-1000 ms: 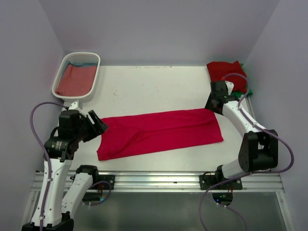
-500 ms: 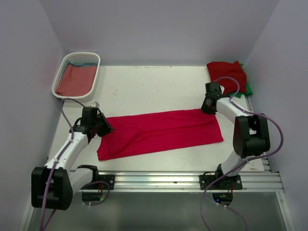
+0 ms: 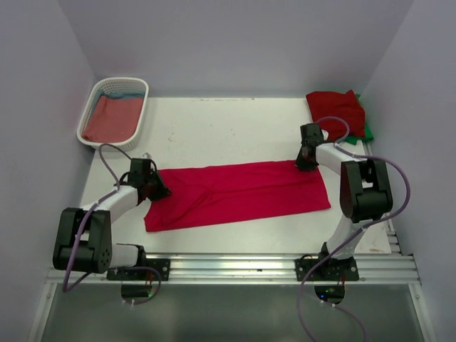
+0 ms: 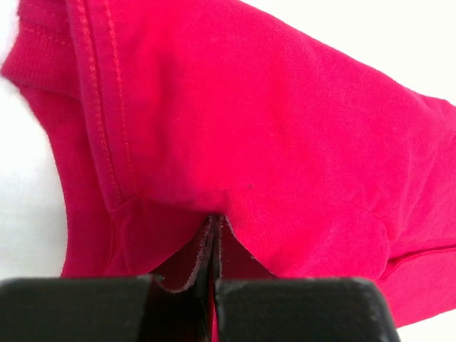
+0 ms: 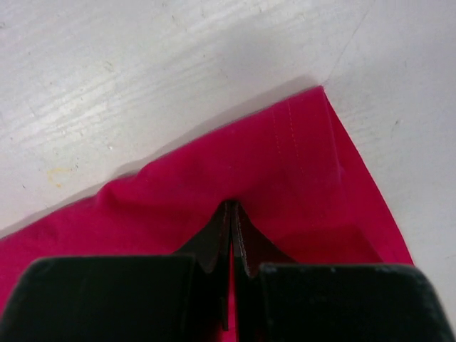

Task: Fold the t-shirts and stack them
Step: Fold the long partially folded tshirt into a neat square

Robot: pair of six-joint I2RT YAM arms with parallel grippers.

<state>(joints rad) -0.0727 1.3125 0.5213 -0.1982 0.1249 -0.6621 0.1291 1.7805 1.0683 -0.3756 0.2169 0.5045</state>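
Across the frame's lower middle, the crimson t-shirt [image 3: 235, 194] is lying flat. The left gripper [image 3: 159, 192] and right gripper [image 3: 303, 165] are pinching its far corners, probably readying a fold. Beyond, folded t-shirts [image 3: 336, 107] are waiting upper right, and a basket [image 3: 121, 80] upper left.

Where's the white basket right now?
Top view: the white basket sits in the far left corner of the table, behind the crimson t-shirt, not touching it.

White table [image 3: 228, 132] bearing crimson t-shirt [image 3: 235, 194], slatted basket [image 3: 107, 144], stacked tees [image 3: 336, 107].
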